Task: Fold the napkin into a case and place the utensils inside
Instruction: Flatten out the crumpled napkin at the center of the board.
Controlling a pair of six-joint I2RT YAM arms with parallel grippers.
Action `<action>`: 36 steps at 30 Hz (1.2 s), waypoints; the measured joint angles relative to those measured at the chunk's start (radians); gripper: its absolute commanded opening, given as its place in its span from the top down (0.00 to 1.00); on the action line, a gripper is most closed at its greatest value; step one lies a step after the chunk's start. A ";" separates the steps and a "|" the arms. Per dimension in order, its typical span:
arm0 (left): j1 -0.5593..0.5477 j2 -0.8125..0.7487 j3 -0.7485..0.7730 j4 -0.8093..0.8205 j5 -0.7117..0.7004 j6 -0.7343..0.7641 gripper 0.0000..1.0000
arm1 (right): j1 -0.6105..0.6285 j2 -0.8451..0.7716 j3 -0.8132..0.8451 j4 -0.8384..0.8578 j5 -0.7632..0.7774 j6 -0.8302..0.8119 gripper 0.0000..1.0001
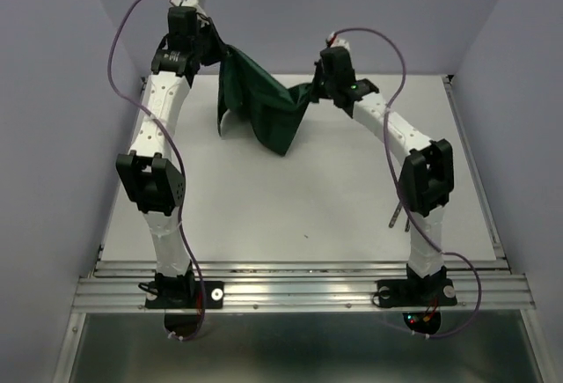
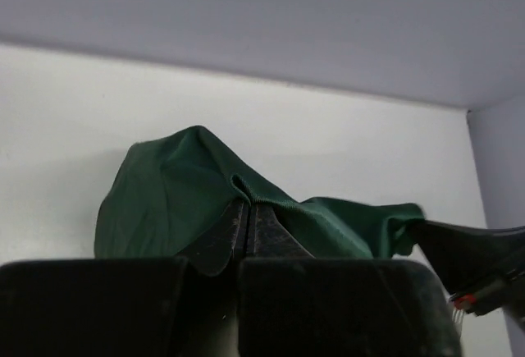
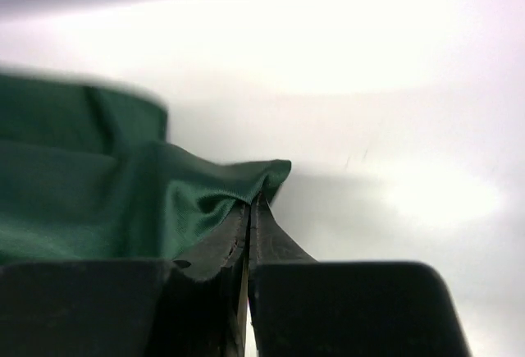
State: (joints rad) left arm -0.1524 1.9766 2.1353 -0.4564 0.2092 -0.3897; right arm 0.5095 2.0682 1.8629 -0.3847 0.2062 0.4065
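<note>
Left pincer (image 2: pixel 248 206) and right pincer (image 3: pixel 249 202) each clamped on the napkin (image 1: pixel 264 110), long axis left-to-right between them

The napkin (image 1: pixel 264 106) — dark green cloth — is hanging at the far side, pinched up at two corners and sagging in loose folds between them. A slim silver utensil (image 1: pixel 395 217) is lying near right — mostly hidden.
</note>
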 measured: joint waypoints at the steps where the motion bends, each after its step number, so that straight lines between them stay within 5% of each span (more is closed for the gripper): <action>1: 0.009 0.014 0.045 -0.001 0.011 0.000 1.00 | -0.030 -0.001 0.074 -0.001 0.012 -0.010 0.99; 4: 0.043 0.038 0.158 0.031 0.062 0.000 1.00 | -0.079 -0.040 0.221 0.020 0.060 -0.035 0.99; 8: 0.074 -0.065 0.089 0.137 0.109 0.014 1.00 | -0.074 -0.185 0.224 0.060 0.112 -0.076 0.99; 13: 0.082 -0.295 -0.177 0.253 0.162 0.035 1.00 | -0.043 -0.507 -0.083 0.168 0.151 -0.097 0.98; 15: 0.080 -0.375 -0.304 0.294 0.181 0.039 0.79 | -0.043 -0.617 -0.260 0.219 0.152 -0.078 0.96; 16: 0.080 -0.429 -0.417 0.335 0.192 0.039 0.68 | -0.043 -0.668 -0.365 0.236 0.148 -0.063 0.86; 17: 0.078 -0.446 -0.459 0.336 0.198 0.041 0.42 | -0.043 -0.718 -0.467 0.235 0.143 -0.047 0.80; 18: 0.074 -0.472 -0.542 0.340 0.201 0.041 0.33 | -0.043 -0.745 -0.547 0.229 0.139 -0.026 0.77; 20: 0.074 -0.456 -0.652 0.309 0.184 0.045 0.27 | -0.043 -0.768 -0.703 0.226 0.123 0.012 0.51; 21: 0.075 -0.429 -0.671 0.287 0.171 0.050 0.26 | -0.043 -0.768 -0.770 0.219 0.114 0.038 0.40; 26: 0.076 -0.222 -0.683 0.121 0.071 0.069 0.25 | -0.044 -0.727 -1.006 0.101 0.087 0.121 0.36; 36: 0.076 -0.368 -0.776 0.053 -0.108 0.066 0.41 | -0.044 -0.753 -1.017 0.056 0.119 0.136 0.36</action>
State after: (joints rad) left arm -0.0765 1.6085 1.3590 -0.4038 0.1017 -0.3237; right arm 0.4652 1.3155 0.8459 -0.3286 0.3256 0.5426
